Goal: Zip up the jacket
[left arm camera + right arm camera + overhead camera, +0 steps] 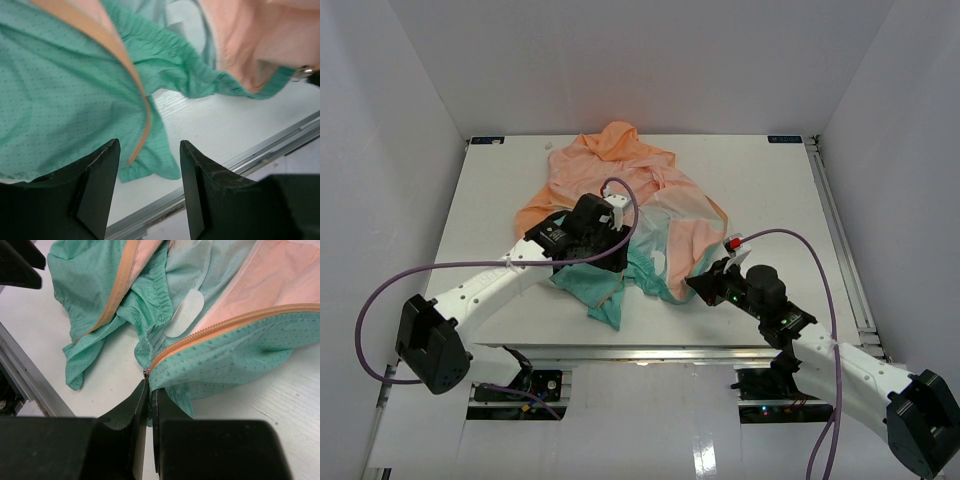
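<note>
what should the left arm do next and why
Probably lower the left gripper and close on the orange zipper strip lying just ahead of its open jaws. The right gripper looks shut on the other zipper end of the jacket, so this side needs holding before joining.

My left arm (480, 285) stretched forward and inward, wrist tipped down | left claw (150, 150) gaped, fingers apart, nothing between | my right arm (840, 360) angled in toward the left | right claw (149, 390) clamped tight on the jacket (225, 355) hem
</note>
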You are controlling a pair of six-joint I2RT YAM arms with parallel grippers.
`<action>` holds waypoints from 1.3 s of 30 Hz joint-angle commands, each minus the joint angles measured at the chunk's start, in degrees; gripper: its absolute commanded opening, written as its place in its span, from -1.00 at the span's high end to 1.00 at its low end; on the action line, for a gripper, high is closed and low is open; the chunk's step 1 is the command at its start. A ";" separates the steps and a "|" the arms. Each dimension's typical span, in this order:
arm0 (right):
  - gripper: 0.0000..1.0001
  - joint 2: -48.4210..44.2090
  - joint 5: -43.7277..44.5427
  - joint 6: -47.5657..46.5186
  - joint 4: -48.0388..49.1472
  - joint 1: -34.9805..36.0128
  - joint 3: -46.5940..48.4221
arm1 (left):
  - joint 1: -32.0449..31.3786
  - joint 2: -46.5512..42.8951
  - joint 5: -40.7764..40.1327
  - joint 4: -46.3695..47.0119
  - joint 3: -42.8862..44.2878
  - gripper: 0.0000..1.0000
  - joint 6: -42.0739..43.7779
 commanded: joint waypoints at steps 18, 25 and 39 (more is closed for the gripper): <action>0.84 -5.33 -1.72 -0.57 -0.49 0.02 2.13 | 11.44 16.49 13.57 -3.08 -7.16 -0.13 11.21; 0.84 -4.68 -1.67 -0.57 -0.06 0.02 1.79 | 11.51 17.89 15.98 -2.91 -7.80 0.22 11.14; 0.85 -4.29 -1.62 -0.48 0.38 0.02 1.62 | 11.51 12.45 13.83 -5.55 -7.10 0.23 6.27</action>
